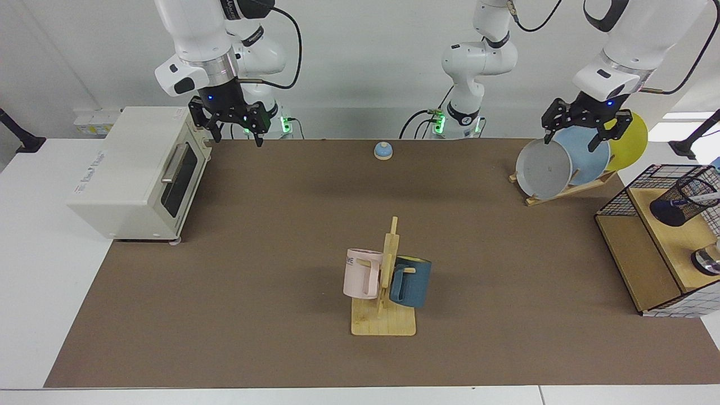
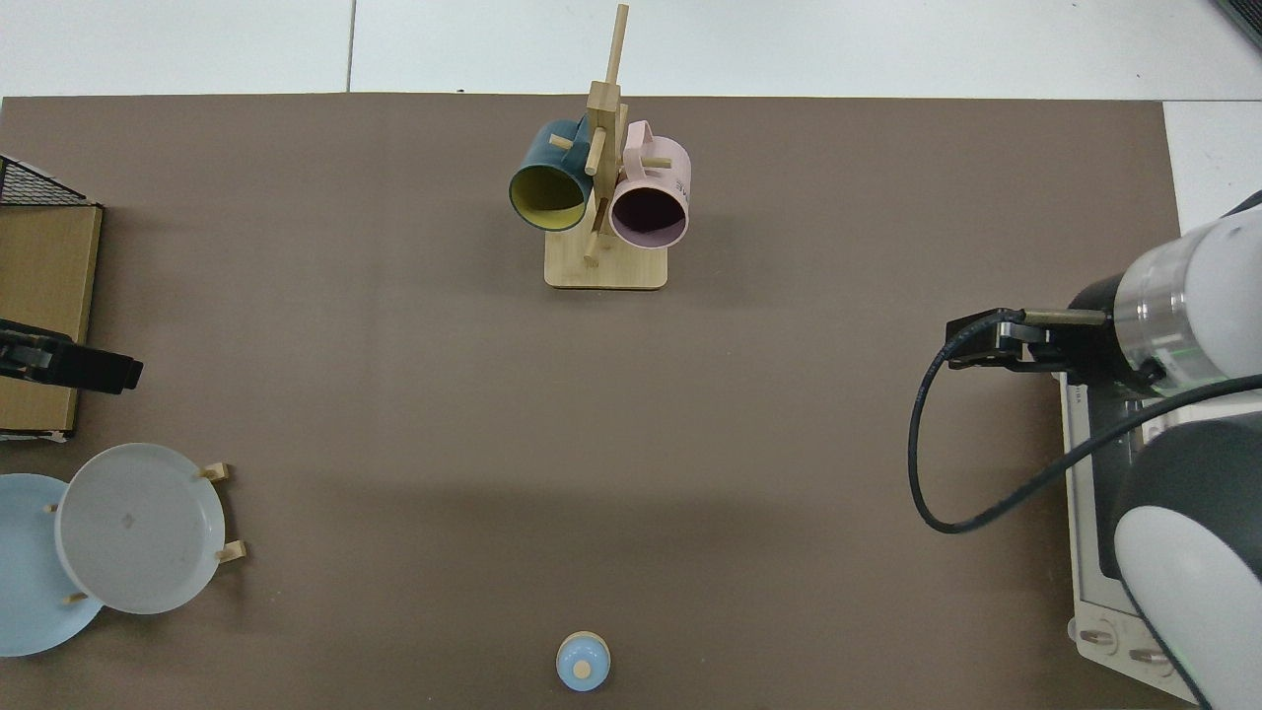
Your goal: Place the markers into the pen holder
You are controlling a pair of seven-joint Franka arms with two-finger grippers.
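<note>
My left gripper (image 1: 579,125) hangs open and empty above the plate rack; the slim white marker with blue cap (image 1: 701,198) already stands slanted in the small black wire-mesh pen holder (image 1: 680,201), nearer this arm. My right gripper (image 1: 232,124) waits open beside the white toaster oven (image 1: 132,174).

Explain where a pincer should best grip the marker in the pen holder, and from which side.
Probably the exposed upper end of the marker, from above through the pen holder's open mouth: mesh walls enclose the rest. The left pincer, open above the plates, is nearer; the right pincer waits open by the oven.
</note>
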